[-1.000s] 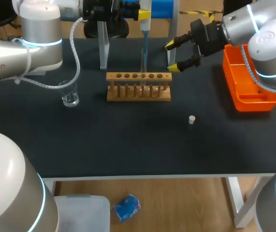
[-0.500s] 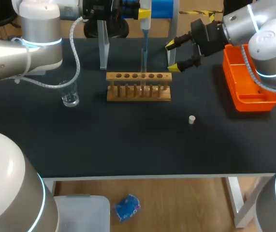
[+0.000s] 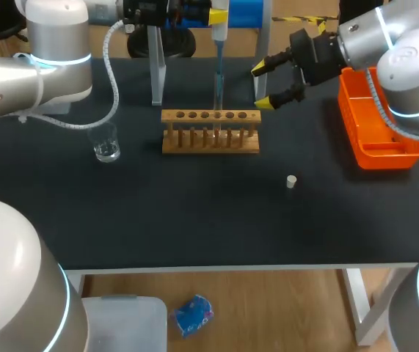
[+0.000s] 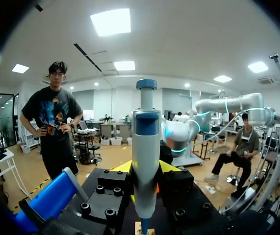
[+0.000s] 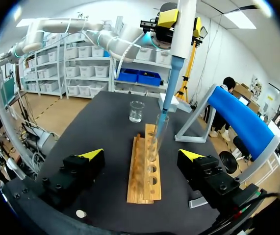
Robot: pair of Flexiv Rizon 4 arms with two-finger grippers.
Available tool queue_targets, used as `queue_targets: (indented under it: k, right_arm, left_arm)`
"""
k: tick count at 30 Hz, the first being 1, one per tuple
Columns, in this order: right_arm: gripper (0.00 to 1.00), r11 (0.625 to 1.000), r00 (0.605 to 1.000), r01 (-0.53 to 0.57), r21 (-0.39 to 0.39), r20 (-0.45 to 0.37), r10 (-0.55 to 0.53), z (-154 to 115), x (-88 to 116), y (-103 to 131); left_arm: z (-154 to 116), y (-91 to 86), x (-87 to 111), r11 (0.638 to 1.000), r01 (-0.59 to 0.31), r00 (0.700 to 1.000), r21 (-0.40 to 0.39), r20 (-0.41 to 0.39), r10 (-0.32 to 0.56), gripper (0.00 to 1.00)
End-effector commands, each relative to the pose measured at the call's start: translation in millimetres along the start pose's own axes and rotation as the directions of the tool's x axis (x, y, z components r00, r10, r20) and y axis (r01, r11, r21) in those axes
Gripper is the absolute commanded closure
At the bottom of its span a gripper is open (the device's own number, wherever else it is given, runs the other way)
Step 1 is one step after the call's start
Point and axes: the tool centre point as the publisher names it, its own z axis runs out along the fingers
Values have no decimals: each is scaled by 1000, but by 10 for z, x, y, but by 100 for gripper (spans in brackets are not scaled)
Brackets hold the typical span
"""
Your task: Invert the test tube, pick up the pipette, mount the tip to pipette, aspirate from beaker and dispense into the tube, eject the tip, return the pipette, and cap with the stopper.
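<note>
One pipette [image 4: 145, 161] stands clamped within left tool [image 3: 216, 16].

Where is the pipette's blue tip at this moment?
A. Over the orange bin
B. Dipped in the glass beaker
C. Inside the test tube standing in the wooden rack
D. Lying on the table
C: the tip of the pipette reaches into the test tube in the rack, away from the beaker.
</note>
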Motion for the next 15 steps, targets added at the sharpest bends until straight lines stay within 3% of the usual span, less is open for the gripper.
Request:
queue_targets:
  k: [1, 6, 15]
  right_arm:
    - [0, 1000, 1000, 0, 1, 1, 0, 2, 4, 0]
    - [0, 1000, 1000, 0, 1, 1, 0, 2, 4, 0]
    - [0, 1000, 1000, 0, 1, 1, 0, 2, 4, 0]
  left_arm:
    - [3, -22, 19, 1000, -2, 1000, -1, 5, 2, 100]
    - [2, -36, 13, 1000, -4, 1000, -3, 10, 4, 100]
    - [-5, -210, 64, 1000, -16, 1000, -27, 22, 16, 100]
